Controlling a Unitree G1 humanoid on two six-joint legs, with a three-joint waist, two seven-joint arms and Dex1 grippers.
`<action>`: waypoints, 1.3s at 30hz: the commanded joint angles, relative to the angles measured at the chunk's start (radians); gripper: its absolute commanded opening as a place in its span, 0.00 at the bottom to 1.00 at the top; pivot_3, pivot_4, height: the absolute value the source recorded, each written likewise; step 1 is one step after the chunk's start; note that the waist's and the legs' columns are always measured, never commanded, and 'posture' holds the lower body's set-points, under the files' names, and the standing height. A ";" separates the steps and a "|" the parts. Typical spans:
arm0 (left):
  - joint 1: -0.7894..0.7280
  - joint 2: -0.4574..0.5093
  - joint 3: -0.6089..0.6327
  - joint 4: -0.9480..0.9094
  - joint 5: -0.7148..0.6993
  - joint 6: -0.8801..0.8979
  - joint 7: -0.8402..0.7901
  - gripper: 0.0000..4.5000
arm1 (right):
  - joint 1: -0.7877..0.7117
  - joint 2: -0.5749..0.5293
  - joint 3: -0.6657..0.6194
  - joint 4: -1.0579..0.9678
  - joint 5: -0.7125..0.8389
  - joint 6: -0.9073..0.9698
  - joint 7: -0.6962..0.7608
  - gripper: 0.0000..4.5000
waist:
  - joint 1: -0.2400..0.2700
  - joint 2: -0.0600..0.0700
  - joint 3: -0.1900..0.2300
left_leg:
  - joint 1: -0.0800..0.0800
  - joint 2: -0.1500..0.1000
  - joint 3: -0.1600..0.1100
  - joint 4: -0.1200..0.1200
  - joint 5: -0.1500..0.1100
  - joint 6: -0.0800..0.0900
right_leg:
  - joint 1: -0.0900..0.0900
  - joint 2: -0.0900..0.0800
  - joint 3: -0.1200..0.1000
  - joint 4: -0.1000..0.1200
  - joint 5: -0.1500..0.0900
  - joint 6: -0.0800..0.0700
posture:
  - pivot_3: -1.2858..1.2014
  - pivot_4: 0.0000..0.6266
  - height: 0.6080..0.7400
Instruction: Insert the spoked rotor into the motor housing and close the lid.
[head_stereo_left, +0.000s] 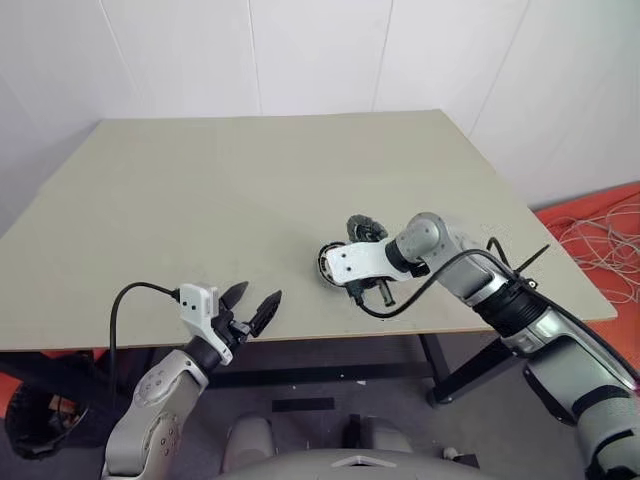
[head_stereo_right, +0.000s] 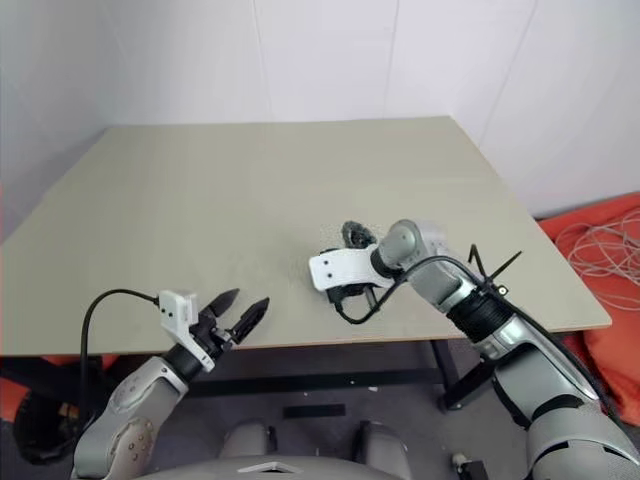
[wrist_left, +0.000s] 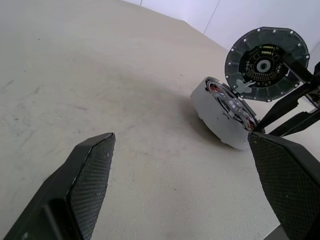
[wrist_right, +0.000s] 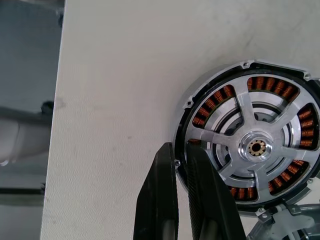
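Nearest to my head camera, the left claw (head_stereo_left: 258, 293) hung off the table's near edge at about 7 o'clock in the view. Its two black fingers were spread wide apart with nothing between them, pointing toward 2 o'clock, where the work sat.

From that claw's own wrist camera I looked between its fingers across bare tabletop at the motor housing (wrist_left: 220, 120). It was tipped up on one edge rather than lying flat. At 1 o'clock from the housing the lid (wrist_left: 265, 62) stood nearly upright, its dark face and toothed rim turned toward me.

At about 4 o'clock from the table's (head_stereo_left: 250, 180) middle, the right claw (wrist_right: 179, 150) pointed steeply down with its fingers drawn together. They pinched the housing's rim, one finger outside the ring and the other just inside it.

Outward from that pinch, the right wrist view showed the copper windings ringing the housing. The spoked rotor (wrist_right: 257, 147) was seated within it, its silver spokes spanning the coils and its bright hub at the centre. A sliver of the lid's edge showed just beside the housing. I could not tell whether the two were touching.
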 joint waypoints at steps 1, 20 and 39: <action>-0.012 -0.002 -0.004 -0.041 -0.012 -0.002 0.000 1.00 | -0.053 0.045 -0.033 -0.090 0.035 0.233 0.023 0.00 | -0.004 0.000 0.000 | 0.000 0.000 0.000 0.000 0.000 0.000 | 0.000 0.000 0.000 0.000 0.000 0.000 | 0.52 0.00 1.00; -0.008 0.004 0.001 -0.017 -0.020 -0.014 -0.016 1.00 | -0.134 0.207 -0.074 -0.105 0.199 0.482 -0.177 0.00 | -0.011 0.001 0.001 | -0.001 0.000 0.000 0.000 0.000 0.000 | -0.001 0.000 0.000 0.000 0.000 0.000 | 0.52 0.00 1.00; -0.003 -0.011 -0.025 -0.053 -0.011 0.002 0.022 1.00 | -0.120 0.095 0.025 -0.064 0.213 0.377 -0.183 0.00 | -0.015 0.001 0.001 | -0.001 0.000 0.000 0.000 0.000 0.000 | -0.002 0.000 0.000 0.000 0.000 0.000 | 0.52 0.00 1.00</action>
